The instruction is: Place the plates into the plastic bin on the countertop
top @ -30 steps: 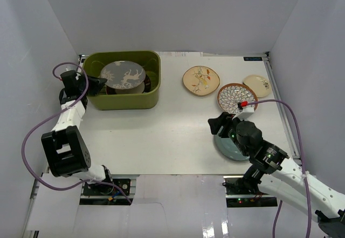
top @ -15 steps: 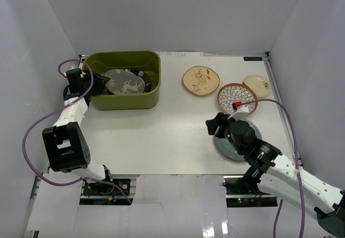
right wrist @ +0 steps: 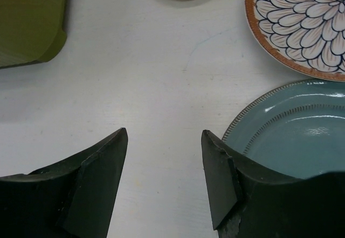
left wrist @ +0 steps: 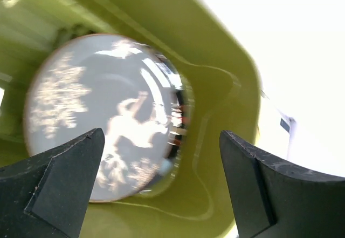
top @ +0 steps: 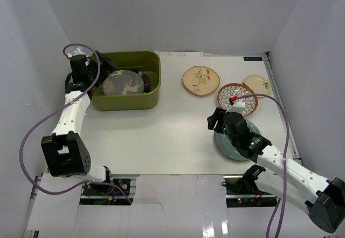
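The olive-green plastic bin (top: 126,104) stands at the back left of the countertop (top: 161,130). Inside it the grey plate with a white figure (top: 124,82) lies on a darker plate whose edge (top: 144,80) peeks out. My left gripper (top: 105,69) hovers open over the bin's left end, holding nothing. From the left wrist I look down on the grey plate (left wrist: 102,114) and the bin wall (left wrist: 215,87). My right gripper (top: 220,118) stands open and empty at the left rim of the pale blue plate (right wrist: 302,135).
A brown-white lattice plate (top: 237,96) lies just behind the blue one. The tan floral plate (top: 200,80) and a small cream plate (top: 257,85) lie further back. White walls close in the left, back and right sides. The right arm's purple cable arcs above the plates.
My left gripper opened and let go of the grey plate, which settled flat in the bin; the arm drew back and up. The right gripper shifted slightly toward the blue plate's left rim.
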Controlling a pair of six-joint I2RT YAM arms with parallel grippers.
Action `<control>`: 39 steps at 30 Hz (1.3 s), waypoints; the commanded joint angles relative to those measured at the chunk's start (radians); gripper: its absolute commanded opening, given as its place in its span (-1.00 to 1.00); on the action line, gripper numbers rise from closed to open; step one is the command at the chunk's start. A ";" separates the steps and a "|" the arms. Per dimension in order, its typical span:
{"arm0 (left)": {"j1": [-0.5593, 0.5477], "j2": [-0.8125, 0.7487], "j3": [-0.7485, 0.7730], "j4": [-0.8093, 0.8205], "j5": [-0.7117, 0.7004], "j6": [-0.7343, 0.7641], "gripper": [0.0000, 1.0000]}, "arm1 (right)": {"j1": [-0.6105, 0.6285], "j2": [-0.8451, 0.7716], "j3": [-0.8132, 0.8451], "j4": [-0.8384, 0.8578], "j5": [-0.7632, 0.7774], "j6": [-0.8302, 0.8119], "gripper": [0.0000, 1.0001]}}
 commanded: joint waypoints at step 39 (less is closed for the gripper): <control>-1.125 -0.352 -0.379 0.013 -0.114 0.120 0.96 | -0.977 0.690 0.110 0.427 -0.541 0.117 -0.02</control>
